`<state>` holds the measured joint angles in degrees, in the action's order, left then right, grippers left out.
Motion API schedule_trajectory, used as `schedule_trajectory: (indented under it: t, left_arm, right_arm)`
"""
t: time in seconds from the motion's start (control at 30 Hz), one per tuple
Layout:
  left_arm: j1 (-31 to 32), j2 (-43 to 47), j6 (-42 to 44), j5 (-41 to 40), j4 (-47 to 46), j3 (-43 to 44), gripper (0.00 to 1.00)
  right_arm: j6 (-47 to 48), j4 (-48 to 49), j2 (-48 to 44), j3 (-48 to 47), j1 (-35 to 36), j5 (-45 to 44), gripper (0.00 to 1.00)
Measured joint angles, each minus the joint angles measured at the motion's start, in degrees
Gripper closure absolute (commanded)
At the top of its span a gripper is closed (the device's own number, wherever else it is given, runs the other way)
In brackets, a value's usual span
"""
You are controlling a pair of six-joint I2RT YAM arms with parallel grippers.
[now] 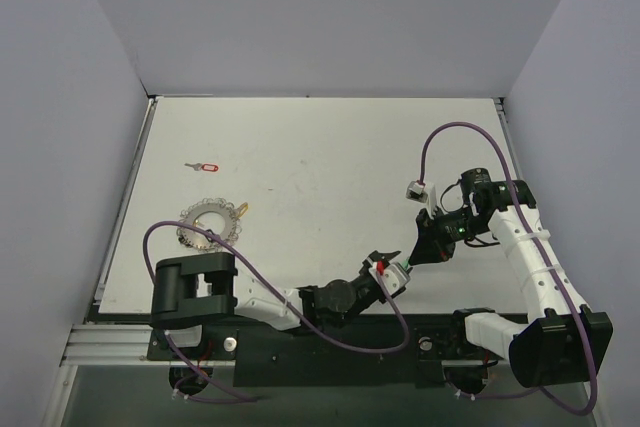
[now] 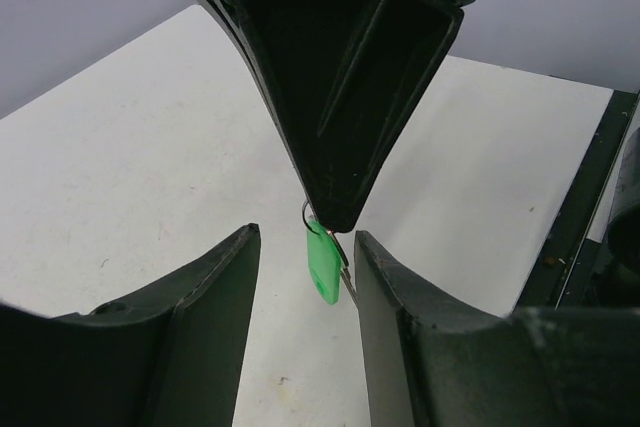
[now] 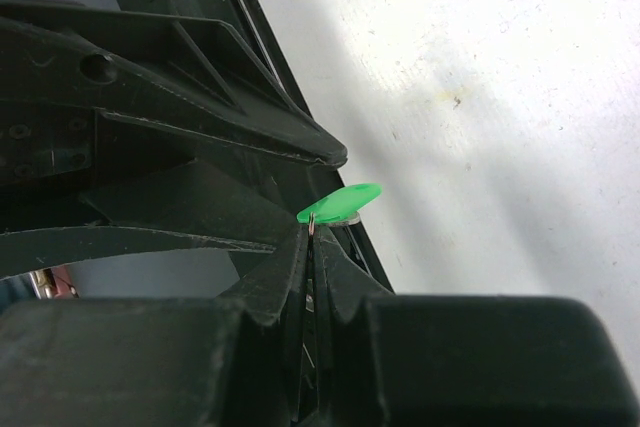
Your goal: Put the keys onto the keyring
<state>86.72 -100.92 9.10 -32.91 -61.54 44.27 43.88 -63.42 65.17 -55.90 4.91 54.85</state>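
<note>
From above, the white worktop (image 1: 330, 147) carries the red key (image 1: 205, 165) at its far left. It lies flat and well apart from both arms. The keyring (image 1: 208, 225) lies nearer the left arm's base, its toothed rim flat on the surface, with a small yellow piece (image 1: 243, 209) at its right edge. The red key and the keyring do not touch. The two arms meet near the front middle of the worktop: the left gripper (image 1: 383, 265) reaches in from the left, and the right gripper (image 1: 408, 259) slants down to it from the right. Whatever sits between them is too small to make out from here.

In the left wrist view, the left gripper (image 2: 307, 239) stands open, one dark finger on each side of a gap. The closed tip of the right gripper (image 2: 330, 215) points down into that gap. The green key (image 2: 322, 265) hangs from the tip by a small wire loop, above the worktop, with its metal blade just beside the right-hand finger. I cannot tell whether they touch.

In the right wrist view, the right gripper (image 3: 312, 247) is clamped on the wire loop of the green key (image 3: 340, 202). The key's plastic head juts out past the fingertips, close against the black body of the left gripper (image 3: 200, 107).
</note>
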Motion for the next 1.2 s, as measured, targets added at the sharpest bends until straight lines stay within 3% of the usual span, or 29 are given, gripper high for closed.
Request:
schedule_trajectory:
  t: [0.7, 0.87, 1.1, 1.2]
  left_arm:
    - [-2.21, -1.22, -2.49, 3.96, 2.23, 0.90, 0.55]
    - [-2.86, -1.22, -2.69, 4.61, 2.25, 0.90, 0.59]
    - [-3.39, -1.55, -2.78, 5.18, 2.34, 0.90, 0.75]
    - [-3.58, -1.88, -2.71, 5.95, 2.45, 0.90, 0.76]
  right_arm:
    - [-2.51, 1.42, 0.04, 0.17, 0.00, 0.02, 1.00]
    - [-2.62, 1.53, 0.17, 0.20, 0.00, 0.04, 1.00]
    - [-2.97, 1.53, 0.24, 0.20, 0.00, 0.04, 1.00]
    - [-2.99, 1.53, 0.31, 0.20, 0.00, 0.04, 1.00]
